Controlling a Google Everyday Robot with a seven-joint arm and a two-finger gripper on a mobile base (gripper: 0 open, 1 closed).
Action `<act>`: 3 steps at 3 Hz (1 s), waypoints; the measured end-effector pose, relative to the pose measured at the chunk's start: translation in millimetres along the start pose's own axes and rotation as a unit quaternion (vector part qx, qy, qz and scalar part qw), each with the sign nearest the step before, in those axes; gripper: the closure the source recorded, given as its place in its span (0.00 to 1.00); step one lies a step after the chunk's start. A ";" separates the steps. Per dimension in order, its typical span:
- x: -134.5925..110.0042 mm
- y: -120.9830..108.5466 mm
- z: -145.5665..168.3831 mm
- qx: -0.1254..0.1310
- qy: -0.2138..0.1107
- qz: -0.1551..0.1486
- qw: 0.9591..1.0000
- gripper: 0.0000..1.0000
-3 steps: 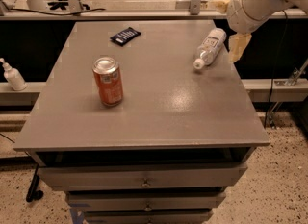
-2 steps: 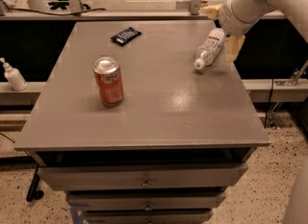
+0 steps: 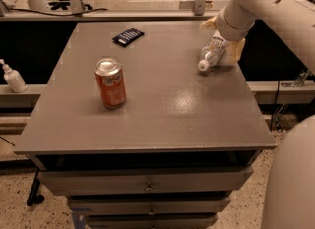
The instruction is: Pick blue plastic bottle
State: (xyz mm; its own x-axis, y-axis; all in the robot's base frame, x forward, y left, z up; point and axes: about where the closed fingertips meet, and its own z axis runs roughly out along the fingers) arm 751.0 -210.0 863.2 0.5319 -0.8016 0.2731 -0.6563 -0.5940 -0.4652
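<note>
Item 1: blue plastic bottle. Clear, with a white cap and a printed label. It lies on its side on the counter at about 2 o'clock, near the right edge. The cap points toward 7 o'clock.

Item 2: gripper. It sits at the bottle's base end, low over the counter at 2 o'clock. The yellowish fingers are spread, one on each side of the bottle. Contact with the bottle cannot be told.

Item 3: orange soda can. Upright at 9 o'clock, well apart from the bottle.

Item 4: black packet. Flat at 11 o'clock, near the far edge.

Item 5: white pump dispenser. On a ledge off the counter, beyond 9 o'clock.
</note>
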 end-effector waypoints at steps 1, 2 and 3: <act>4.8 2.1 6.1 -0.014 0.015 -0.017 1.000 0.38; 6.9 1.7 7.4 -0.020 0.025 -0.026 0.999 0.61; 5.7 -1.6 4.4 -0.020 0.029 -0.034 0.999 0.85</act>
State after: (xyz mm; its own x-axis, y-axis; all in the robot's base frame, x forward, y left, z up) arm 757.4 -213.3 861.9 0.5455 -0.7607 0.3517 -0.6410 -0.6491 -0.4097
